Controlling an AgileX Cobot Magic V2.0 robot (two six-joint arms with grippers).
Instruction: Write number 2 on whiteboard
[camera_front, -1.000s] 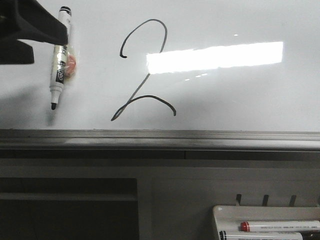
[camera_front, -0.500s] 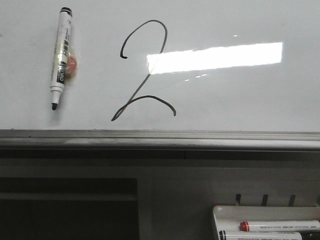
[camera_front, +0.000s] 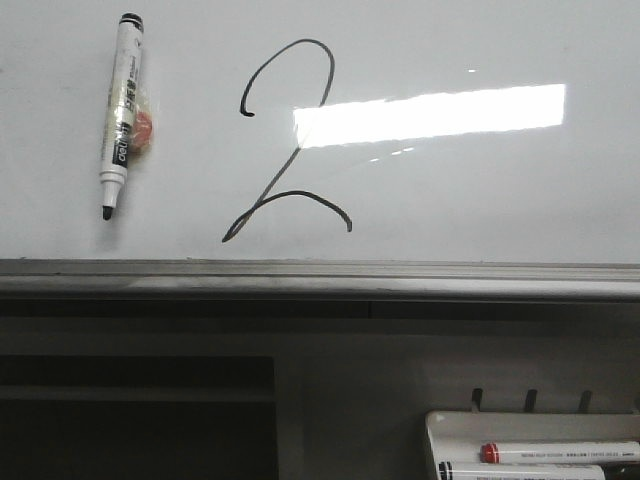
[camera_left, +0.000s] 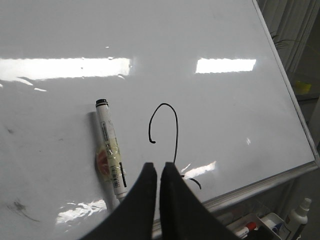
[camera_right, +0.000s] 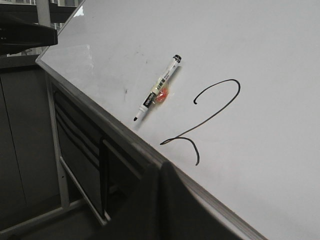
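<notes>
A black hand-drawn number 2 (camera_front: 290, 140) is seen on the whiteboard (camera_front: 500, 200), its tall slanted stroke ending in a looped, wavy base just above the board's grey edge rail (camera_front: 320, 280). A bright rectangular light reflection (camera_front: 430, 113) is cast across the glossy surface, overlapping the figure's diagonal stroke.

To the left of the figure in the front view, an uncapped marker (camera_front: 121, 110) is shown lying against the board, its black tip pointed toward the rail, with a small orange-red piece (camera_front: 143, 128) fixed at its side. The marker is held by neither arm.

In the left wrist view, the left gripper (camera_left: 159, 172) is seen with its dark fingers pressed together and nothing between them; it is pictured apart from the board, in front of the lower part of the figure (camera_left: 170, 130) and beside the marker (camera_left: 111, 150). In the right wrist view, the right gripper (camera_right: 160, 172) is likewise shown closed and empty, set back near the rail, with the figure (camera_right: 205, 120) and the marker (camera_right: 157, 88) both in sight on the board (camera_right: 260, 45).

Below the rail, at the lower right of the front view, a small white tray (camera_front: 440, 425) is pictured holding two more markers, one with a red cap (camera_front: 490, 453).
</notes>
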